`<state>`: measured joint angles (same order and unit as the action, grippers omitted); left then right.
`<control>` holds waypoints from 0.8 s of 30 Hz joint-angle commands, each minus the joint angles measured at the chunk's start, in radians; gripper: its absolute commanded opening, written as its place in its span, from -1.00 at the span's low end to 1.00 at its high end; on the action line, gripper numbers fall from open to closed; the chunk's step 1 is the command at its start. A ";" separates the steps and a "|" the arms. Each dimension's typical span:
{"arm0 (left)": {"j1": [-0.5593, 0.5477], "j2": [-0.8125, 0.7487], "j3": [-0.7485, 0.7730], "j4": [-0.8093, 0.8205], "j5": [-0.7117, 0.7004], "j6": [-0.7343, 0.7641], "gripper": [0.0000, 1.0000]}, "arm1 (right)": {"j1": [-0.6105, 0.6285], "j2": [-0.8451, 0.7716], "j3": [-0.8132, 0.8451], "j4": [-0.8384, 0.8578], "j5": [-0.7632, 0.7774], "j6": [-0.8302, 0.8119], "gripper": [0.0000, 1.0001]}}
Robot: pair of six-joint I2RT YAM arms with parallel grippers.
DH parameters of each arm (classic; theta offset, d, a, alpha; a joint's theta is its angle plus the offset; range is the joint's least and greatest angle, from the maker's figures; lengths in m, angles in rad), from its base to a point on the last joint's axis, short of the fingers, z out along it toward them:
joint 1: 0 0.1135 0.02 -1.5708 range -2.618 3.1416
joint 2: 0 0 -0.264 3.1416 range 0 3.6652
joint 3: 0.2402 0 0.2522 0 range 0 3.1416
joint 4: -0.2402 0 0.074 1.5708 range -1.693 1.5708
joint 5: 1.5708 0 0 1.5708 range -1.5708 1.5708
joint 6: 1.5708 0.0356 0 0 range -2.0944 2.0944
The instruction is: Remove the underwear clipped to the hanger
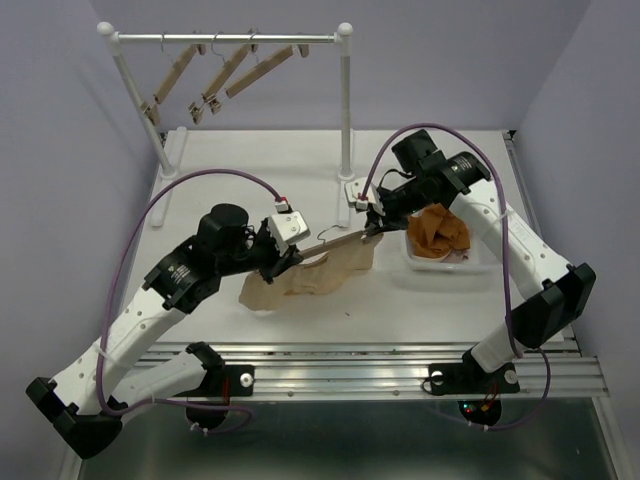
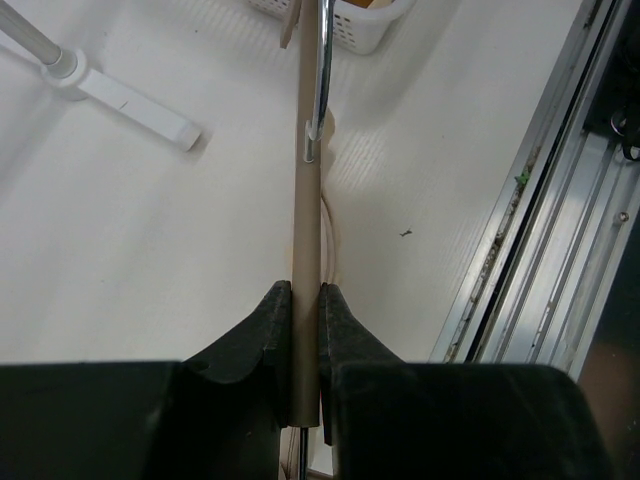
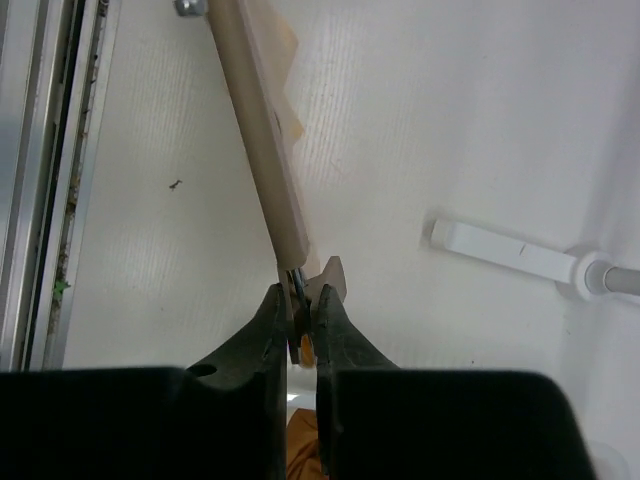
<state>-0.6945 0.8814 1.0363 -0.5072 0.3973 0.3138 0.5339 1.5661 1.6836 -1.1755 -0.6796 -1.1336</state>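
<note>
Landmark: white basket (image 1: 450, 267), standing on the table (image 1: 250, 170).
Rust-brown underwear (image 1: 440, 235): bunched up inside the basket.
Hanger (image 1: 335, 240): a wooden bar just to the left of the basket, held above the table between the two grippers. Its right end is nearest the basket's left rim and it is held roughly level.
Pinkish-beige underwear (image 1: 320, 275): left of the basket, draped below the hanger bar with its lower part crumpled on the table. Whether it remains clipped cannot be told.
Left gripper (image 1: 290, 255): well to the left of the basket, at the hanger's far end. In the left wrist view its jaws (image 2: 305, 295) are clamped on either side of the wooden bar (image 2: 303, 200), which runs straight ahead towards the basket (image 2: 370, 25).
Right gripper (image 1: 372, 228): just beside the basket's left rim. In the right wrist view the jaws (image 3: 300, 300) are pinched together on the clip (image 3: 330, 275) at the end of the bar (image 3: 265, 130).
Rack (image 1: 230, 40): beyond the basket and to its left, at the back of the table.
Empty hangers (image 1: 225, 75): three wooden ones hooked on the rack's rail, tilted, with nothing on them.
Rack foot (image 3: 510, 250): a white bar flat on the table, to the right in the right wrist view.
</note>
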 commanded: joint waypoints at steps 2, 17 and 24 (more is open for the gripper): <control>-0.002 -0.028 0.033 0.065 0.003 0.004 -1.00 | 0.018 0.035 0.086 -0.039 0.054 0.028 -0.99; -0.002 0.011 -0.002 0.156 -0.078 -0.084 -1.00 | 0.018 -0.086 -0.068 0.333 0.181 0.280 1.00; 0.000 0.022 -0.100 0.404 -0.215 -0.378 -1.00 | 0.018 -0.178 -0.148 0.658 0.457 0.615 1.00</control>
<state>-0.6941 0.9077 0.9859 -0.3389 0.2794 0.1375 0.5510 1.4639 1.5669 -0.8085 -0.4095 -0.7498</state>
